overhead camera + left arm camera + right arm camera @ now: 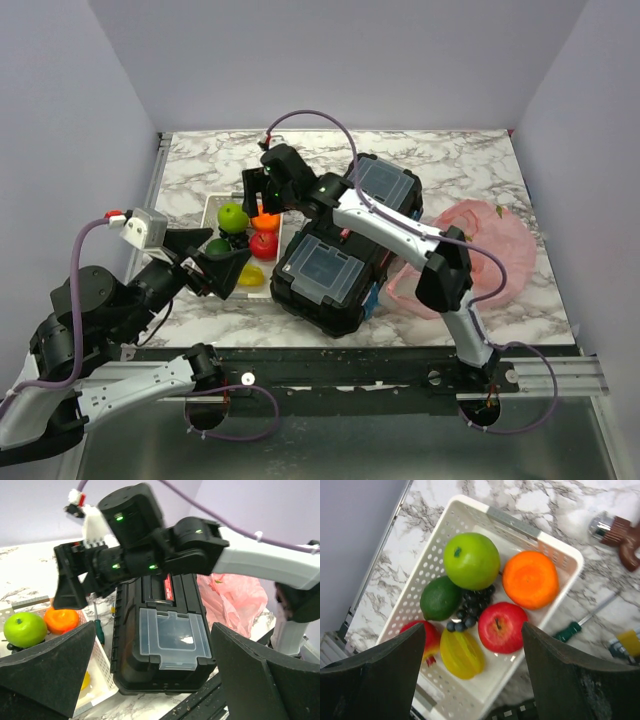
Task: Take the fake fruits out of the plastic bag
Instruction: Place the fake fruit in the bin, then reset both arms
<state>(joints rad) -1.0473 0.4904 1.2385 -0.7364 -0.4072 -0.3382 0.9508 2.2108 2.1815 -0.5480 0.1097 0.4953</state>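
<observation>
**Both grippers spread and empty; fruits in the tray, bag off to the right.**

The right gripper (473, 630) hangs over the white tray (555, 545), jaws wide apart and touching nothing. Seen between its fingers are the red apple (501, 627), grapes (470, 607) and a yellow fruit (461, 654), with the green apple (471, 560), orange (530, 579) and lime (440, 598) beyond. The left gripper (154, 627), jaws equally wide and holding nothing, sits at the tray's near end, facing the toolbox (160, 640). The pink bag (490, 250) lies crumpled past the toolbox, well apart from both grippers; I cannot tell what it contains.
</observation>
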